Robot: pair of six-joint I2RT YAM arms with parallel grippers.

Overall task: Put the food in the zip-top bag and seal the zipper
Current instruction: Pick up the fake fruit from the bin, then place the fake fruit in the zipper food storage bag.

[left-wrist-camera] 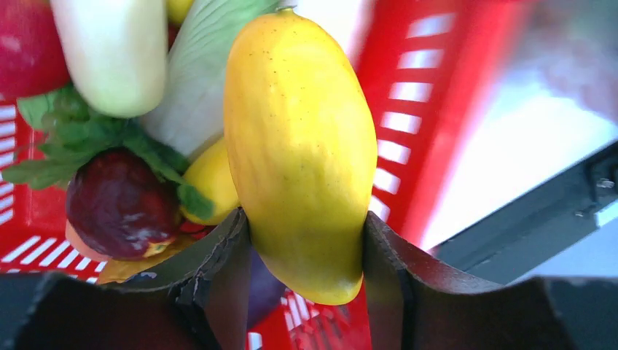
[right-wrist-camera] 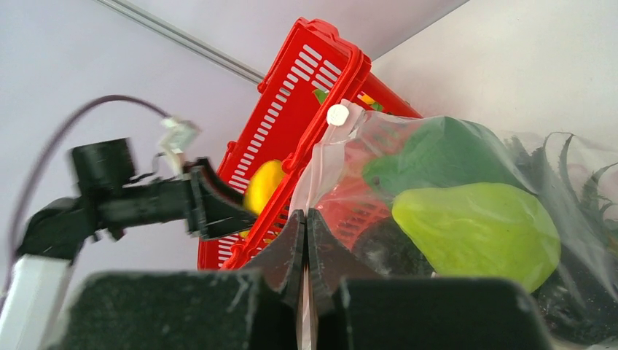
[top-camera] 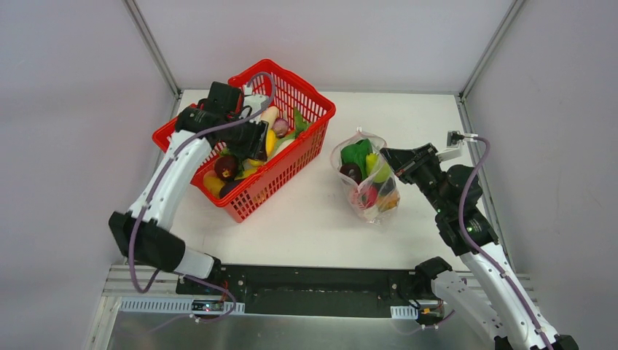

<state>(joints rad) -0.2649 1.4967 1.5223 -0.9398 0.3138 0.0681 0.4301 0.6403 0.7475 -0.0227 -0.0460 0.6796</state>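
- zip-top bag (top-camera: 364, 179): clear, standing on the surface (top-camera: 306, 219) right of centre, between the red basket (top-camera: 291, 164) and the right arm, apart from the basket.
- in the bag: a dark green leafy piece (right-wrist-camera: 437, 153), a light green fruit (right-wrist-camera: 474, 226), plus dark purple, red and orange pieces lower down.
- right pincer (right-wrist-camera: 307, 219): fingers together, pinching the bag's thin plastic edge on its right side.
- rest of the food lies in the basket, far left: yellow fruit (left-wrist-camera: 299, 146), dark red fruit (left-wrist-camera: 120, 204), white radish (left-wrist-camera: 113, 51), green leaves (left-wrist-camera: 80, 138).
- left pincer (left-wrist-camera: 304, 219): reaching down into the basket, one finger against each side of the yellow fruit's lower end, clamped on it.
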